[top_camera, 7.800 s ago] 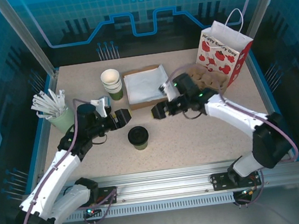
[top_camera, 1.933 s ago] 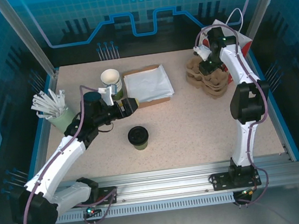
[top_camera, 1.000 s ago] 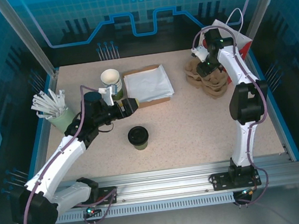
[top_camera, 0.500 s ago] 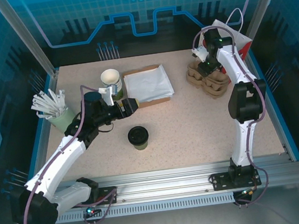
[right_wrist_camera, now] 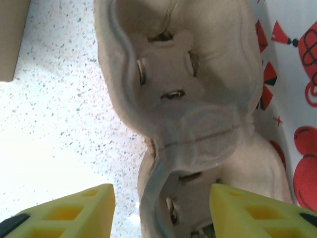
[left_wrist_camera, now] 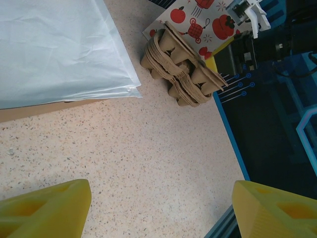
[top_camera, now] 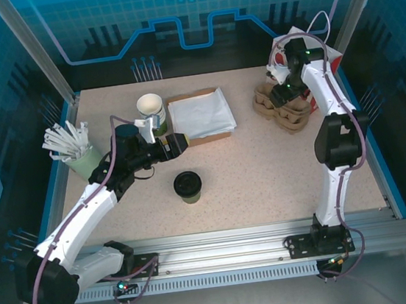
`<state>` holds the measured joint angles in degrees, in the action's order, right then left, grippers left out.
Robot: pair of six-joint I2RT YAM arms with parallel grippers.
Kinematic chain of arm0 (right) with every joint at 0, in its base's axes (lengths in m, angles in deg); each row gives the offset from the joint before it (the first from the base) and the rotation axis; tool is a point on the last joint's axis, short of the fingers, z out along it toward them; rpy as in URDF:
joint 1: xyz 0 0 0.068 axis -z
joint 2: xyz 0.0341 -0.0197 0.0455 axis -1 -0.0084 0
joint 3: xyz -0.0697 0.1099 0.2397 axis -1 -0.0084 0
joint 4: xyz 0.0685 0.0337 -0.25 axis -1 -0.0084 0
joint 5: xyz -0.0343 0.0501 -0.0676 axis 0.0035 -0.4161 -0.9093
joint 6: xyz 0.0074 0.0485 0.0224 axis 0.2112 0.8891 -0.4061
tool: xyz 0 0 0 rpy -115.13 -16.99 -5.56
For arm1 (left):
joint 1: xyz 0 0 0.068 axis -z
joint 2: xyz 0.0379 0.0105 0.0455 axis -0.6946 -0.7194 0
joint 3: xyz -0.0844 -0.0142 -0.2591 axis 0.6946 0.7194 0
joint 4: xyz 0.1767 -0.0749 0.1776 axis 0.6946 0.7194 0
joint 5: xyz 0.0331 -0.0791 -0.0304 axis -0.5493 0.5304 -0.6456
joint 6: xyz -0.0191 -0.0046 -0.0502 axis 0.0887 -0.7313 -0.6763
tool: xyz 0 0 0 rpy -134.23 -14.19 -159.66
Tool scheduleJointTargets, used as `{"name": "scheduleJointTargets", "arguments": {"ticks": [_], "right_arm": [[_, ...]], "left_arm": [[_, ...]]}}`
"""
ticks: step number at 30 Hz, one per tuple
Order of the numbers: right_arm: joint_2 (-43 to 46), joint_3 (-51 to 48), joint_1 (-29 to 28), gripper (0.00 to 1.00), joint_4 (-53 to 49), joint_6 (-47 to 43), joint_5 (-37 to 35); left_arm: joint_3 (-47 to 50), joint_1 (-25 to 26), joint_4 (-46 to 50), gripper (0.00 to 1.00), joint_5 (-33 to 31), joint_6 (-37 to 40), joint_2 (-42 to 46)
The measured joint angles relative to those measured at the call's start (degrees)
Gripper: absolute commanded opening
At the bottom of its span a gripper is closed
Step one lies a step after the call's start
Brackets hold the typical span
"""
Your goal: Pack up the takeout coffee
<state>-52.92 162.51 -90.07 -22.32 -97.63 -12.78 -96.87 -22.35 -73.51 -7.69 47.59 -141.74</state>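
Observation:
The takeout coffee (top_camera: 187,186), a dark green cup with a black lid, stands upright at mid-table, apart from both grippers. My left gripper (top_camera: 180,143) hovers behind it, open. Its yellow fingers (left_wrist_camera: 44,208) have only bare table between them (left_wrist_camera: 163,208). My right gripper (top_camera: 282,96) is at the back right, over a stack of brown pulp trays (top_camera: 287,112). Its jaws stand open (right_wrist_camera: 161,210). The top tray's rim (right_wrist_camera: 163,163) lies between the fingertips (right_wrist_camera: 257,213) with gaps on both sides.
A white paper bag with red prints (left_wrist_camera: 198,20) stands just behind the trays (left_wrist_camera: 181,74), close to my right wrist. A stack of cups (top_camera: 151,112), white sheets on cardboard (top_camera: 198,115) and a mint cup of white sticks (top_camera: 81,158) sit at the back left.
My right jaws have narrowed over the tray stack and the right wrist has shifted slightly toward the bag. The left arm and the coffee have not moved.

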Motion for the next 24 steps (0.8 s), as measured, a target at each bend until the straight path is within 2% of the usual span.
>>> {"name": "scheduleJointTargets", "arguments": {"ticks": [7, 12, 24], "right_arm": [[0.2, -1.4, 0.0, 0.46, -1.8, 0.2, -0.3], [0.2, -1.5, 0.1, 0.37, -2.2, 0.2, -0.3], [0.2, -2.3, 0.3, 0.23, -2.6, 0.2, -0.4]], "left_arm": [[0.0, 0.0, -0.1, 0.76, 0.0, 0.0, 0.0], [0.0, 0.0, -0.1, 0.76, 0.0, 0.0, 0.0], [0.0, 0.0, -0.1, 0.77, 0.0, 0.0, 0.0]]}}
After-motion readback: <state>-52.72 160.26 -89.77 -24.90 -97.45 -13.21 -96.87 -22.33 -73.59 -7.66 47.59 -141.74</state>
